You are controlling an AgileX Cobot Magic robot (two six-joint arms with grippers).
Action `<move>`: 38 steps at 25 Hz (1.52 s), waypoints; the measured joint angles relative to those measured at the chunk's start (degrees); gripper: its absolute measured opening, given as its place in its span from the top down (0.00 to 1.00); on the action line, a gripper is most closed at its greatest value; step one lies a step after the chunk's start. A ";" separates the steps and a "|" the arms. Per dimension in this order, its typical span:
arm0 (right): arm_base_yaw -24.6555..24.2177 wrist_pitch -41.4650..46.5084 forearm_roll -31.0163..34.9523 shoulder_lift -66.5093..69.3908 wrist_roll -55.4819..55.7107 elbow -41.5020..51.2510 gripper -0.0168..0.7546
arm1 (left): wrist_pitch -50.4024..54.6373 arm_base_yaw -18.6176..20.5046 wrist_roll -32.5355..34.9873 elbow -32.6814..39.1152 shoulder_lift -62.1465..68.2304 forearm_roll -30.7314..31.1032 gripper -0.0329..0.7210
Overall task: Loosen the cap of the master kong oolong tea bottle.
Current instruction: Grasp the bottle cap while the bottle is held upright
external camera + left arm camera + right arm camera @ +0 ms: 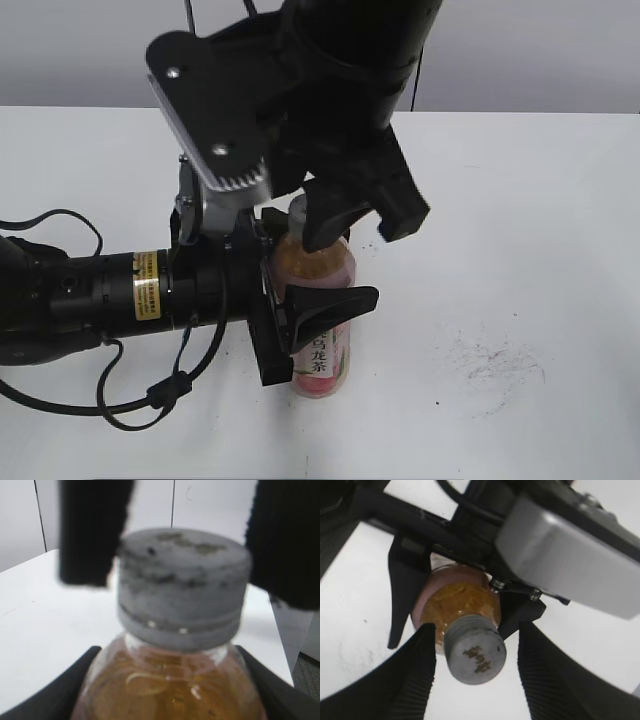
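Note:
The master kong oolong tea bottle [322, 352] stands upright on the white table [520, 200], amber tea above its pink label. My left gripper [310, 335] comes in from the left and is shut on the bottle's body; in the left wrist view its fingers [167, 680] hug the bottle's shoulder [170, 695]. The grey-white cap [475, 652] sits on the neck, dark logo on top; it also shows in the left wrist view [182, 585]. My right gripper [478, 630] hangs over it from above, open, one finger on each side of the cap with small gaps. In the exterior view the right gripper [360, 222] mostly hides the cap [297, 208].
The left arm lies low along the table at the left, with a black cable loop [150, 405] in front of it. Dark scuff marks [495, 360] are on the table right of the bottle. A grey wall runs behind the table's far edge.

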 joint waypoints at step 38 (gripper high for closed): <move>-2.02 -0.06 0.83 0.52 40.96 0.00 0.63 | 0.05 0.00 -0.14 0.00 0.00 -0.25 0.36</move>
